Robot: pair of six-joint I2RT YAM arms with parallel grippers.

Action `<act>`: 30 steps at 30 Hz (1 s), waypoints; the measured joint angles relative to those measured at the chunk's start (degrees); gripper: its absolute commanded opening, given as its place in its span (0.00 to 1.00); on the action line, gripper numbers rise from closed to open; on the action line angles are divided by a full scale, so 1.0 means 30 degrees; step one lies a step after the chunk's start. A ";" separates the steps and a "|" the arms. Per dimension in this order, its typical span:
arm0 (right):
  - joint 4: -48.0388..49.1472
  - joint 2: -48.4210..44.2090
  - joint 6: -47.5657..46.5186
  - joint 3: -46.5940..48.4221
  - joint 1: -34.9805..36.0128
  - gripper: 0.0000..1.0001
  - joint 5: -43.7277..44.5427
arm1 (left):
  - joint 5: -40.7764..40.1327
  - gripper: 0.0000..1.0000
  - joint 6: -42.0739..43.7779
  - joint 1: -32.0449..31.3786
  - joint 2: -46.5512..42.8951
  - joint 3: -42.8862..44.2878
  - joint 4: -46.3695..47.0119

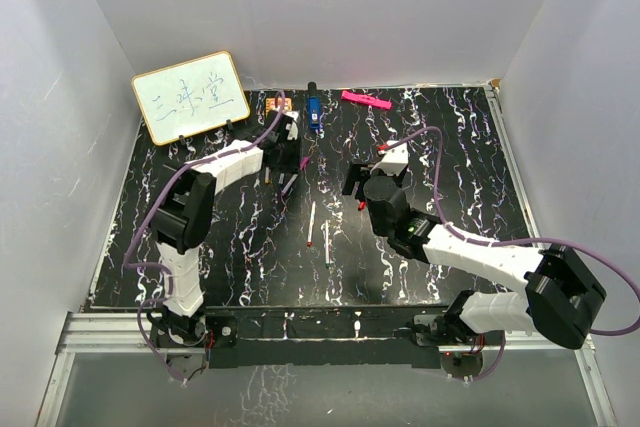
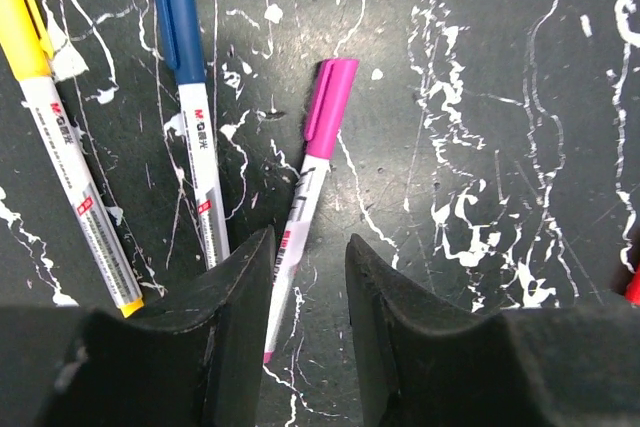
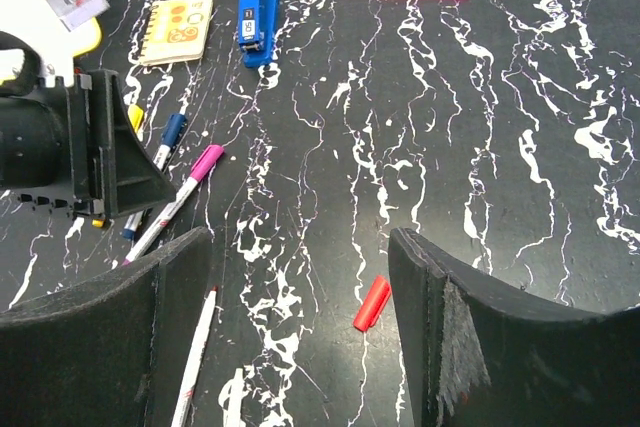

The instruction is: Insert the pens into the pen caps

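The red cap (image 3: 371,304) seems next: the right gripper (image 3: 300,239), fingers spread and empty, must drop onto it. The left gripper (image 2: 307,247), likewise released, hangs over capped pens (image 2: 203,162).

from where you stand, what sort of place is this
Probably a robot test booth: plain white walls box in a black marbled table, two arms are bolted to a metal rail at its near edge, with pens and a small whiteboard set out.

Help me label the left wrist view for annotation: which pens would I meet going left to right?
yellow-capped pen → blue-capped pen → pink-capped pen, whose lower barrel runs between the open fingers.
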 measured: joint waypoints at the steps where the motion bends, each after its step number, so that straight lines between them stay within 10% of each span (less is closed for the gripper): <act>1: 0.0007 0.0000 0.0044 0.0000 0.0000 0.68 -0.0044 | 0.0000 0.33 0.0044 0.0000 0.0117 0.0000 -0.0022; 30: 0.0022 -0.0015 0.0255 -0.0233 0.0000 0.68 -0.0189 | -0.0015 0.00 -0.0576 -0.0007 0.3381 0.2973 -0.0372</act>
